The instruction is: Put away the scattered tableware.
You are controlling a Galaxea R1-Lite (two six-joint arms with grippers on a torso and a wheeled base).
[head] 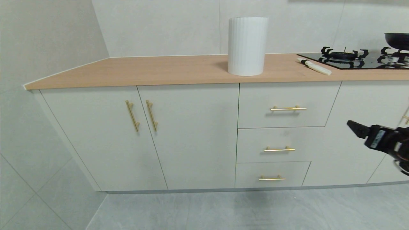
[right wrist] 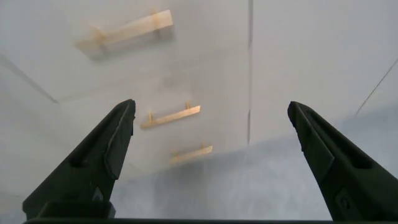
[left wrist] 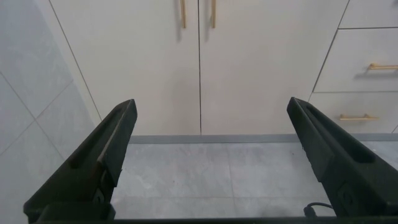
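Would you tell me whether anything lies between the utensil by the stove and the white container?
Nothing visible does: only bare counter separates the utensil from the container.

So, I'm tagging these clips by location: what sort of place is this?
A kitchen, most likely: a gas hob with a pan set in a wooden countertop over cabinet drawers.

Nothing legible anywhere; the label on the right gripper is too small to read.
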